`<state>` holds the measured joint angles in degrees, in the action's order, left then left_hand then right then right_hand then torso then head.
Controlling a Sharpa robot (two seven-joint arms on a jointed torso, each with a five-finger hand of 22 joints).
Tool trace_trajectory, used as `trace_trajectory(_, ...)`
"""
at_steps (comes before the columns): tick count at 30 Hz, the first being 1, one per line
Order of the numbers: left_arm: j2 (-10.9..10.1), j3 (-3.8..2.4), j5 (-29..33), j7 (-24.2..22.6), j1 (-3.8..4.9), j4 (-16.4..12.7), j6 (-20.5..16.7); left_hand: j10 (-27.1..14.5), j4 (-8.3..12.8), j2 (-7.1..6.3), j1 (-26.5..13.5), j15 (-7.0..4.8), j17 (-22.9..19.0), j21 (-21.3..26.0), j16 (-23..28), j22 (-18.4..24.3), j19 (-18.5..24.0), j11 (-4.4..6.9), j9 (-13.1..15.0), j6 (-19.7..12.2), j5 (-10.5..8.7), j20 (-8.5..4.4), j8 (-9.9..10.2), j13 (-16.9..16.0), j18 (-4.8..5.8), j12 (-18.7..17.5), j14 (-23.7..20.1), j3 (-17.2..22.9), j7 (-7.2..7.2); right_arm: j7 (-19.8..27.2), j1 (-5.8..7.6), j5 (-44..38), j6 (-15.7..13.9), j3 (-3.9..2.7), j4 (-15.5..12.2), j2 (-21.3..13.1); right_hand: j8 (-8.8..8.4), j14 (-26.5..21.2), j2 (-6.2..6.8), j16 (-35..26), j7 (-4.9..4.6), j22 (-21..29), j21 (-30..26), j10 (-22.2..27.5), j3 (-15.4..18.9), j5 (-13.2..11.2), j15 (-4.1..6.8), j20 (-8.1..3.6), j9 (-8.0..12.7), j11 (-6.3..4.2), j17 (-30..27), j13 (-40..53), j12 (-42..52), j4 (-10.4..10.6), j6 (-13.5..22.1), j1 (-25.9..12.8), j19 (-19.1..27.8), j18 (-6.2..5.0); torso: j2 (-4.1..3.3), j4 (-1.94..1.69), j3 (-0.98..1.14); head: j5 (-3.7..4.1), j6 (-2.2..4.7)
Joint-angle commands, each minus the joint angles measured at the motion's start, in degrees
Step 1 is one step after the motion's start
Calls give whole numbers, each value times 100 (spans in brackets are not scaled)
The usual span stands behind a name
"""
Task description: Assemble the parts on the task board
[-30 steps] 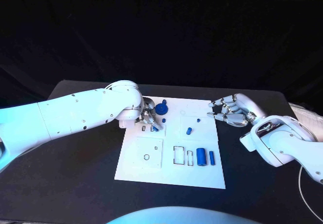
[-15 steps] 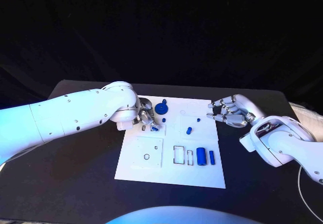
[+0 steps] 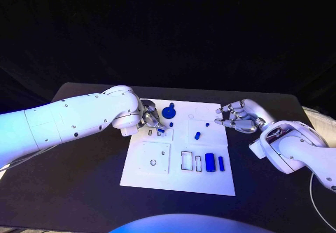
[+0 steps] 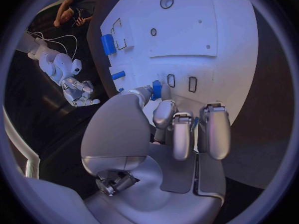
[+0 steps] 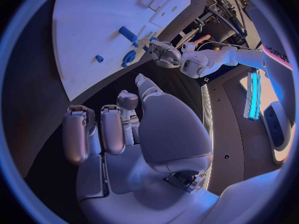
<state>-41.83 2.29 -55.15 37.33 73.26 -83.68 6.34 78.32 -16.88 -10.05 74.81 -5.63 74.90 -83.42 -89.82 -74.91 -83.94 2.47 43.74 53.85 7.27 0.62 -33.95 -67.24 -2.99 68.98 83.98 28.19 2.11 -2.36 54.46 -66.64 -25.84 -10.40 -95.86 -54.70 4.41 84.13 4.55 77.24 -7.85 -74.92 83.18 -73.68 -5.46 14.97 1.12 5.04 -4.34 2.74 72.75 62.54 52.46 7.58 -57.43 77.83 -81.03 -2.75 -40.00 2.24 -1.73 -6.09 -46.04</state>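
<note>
We see the left hand (image 3: 150, 121) over the task board (image 3: 178, 179), pinching a small blue part (image 4: 156, 90) at its fingertips (long axis along the fingers), just beside two small slots (image 4: 181, 82) ahead of them. The right hand (image 3: 237, 118), empty with fingers curled in, hovers well apart. We read "sherpa" on the robot's body.

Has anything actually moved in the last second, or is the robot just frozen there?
Barely. The left hand has shifted slightly over the far-left part of the task board, still with a small blue part at its fingertips. The right hand stays hovering at the board's right edge, holding nothing. The other blue parts lie where they were.
</note>
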Motion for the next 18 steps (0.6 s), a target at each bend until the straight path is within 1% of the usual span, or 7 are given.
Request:
trace_trajectory(1,32,2,-384,-94,-27,11,-136,42,922,3,-64,10,1510,-24,-18,-585,-92,3,13,85,23,32,-8,-16,65,33,602,961,-66,90,-14,12,99,-1,-2,5,13,225,-2,-31,2,-116,-41,23,37,11,36,-19,-3,-2,-12,-13,-29,12,-39,-39,31,-60,3,-5,13,-11,2)
trace_trajectory(4,55,4,-540,-92,-48,31,-115,48,929,-3,-73,10,1510,-28,-18,-591,-96,4,17,89,23,31,-10,-24,67,41,602,972,-67,95,-18,15,101,-1,-5,2,13,224,-2,-34,2,-119,-39,21,37,11,36,-19,-3,-2,-16,-9,-24,12,-39,-38,29,-60,6,-3,14,-19,-3)
trace_trajectory(6,70,6,-657,-82,-65,39,-33,52,934,-8,-82,9,1510,-29,-18,-594,-97,5,20,93,22,31,-11,-29,67,46,602,981,-68,98,-21,18,103,-1,-8,-1,13,224,-2,-34,2,-119,-39,21,37,11,36,-19,-3,-2,-16,-9,-24,12,-39,-38,29,-60,3,0,14,-27,-3)
trace_trajectory(9,87,8,-797,-59,-83,48,121,53,936,-10,-86,9,1510,-31,-18,-597,-99,5,22,95,22,31,-12,-29,68,47,602,985,-68,98,-23,21,104,-1,-10,-5,13,224,-2,-34,2,-119,-39,21,37,11,36,-19,-3,-2,-16,-9,-24,12,-39,-38,29,-60,0,-4,6,-31,-8)
trace_trajectory(14,110,10,-923,-22,-117,73,293,53,938,-11,-89,9,1510,-29,-18,-594,-97,5,23,95,21,31,-12,-27,67,45,602,989,-68,91,-24,23,96,-1,-21,-10,13,224,-2,-34,2,-119,-39,21,37,11,36,-19,-3,-2,-16,-9,-24,12,-39,-38,29,-60,1,-7,9,-35,-17)
trace_trajectory(18,118,10,-1003,6,-134,81,416,51,938,-9,-98,9,1510,-23,-18,-586,-93,4,26,95,20,31,-11,-23,65,42,602,996,-67,89,-24,23,87,-1,-28,-11,13,224,-2,-34,2,-119,-39,21,37,11,36,-19,-3,-2,-16,-9,-24,12,-39,-38,29,-60,0,-1,5,-42,-22)
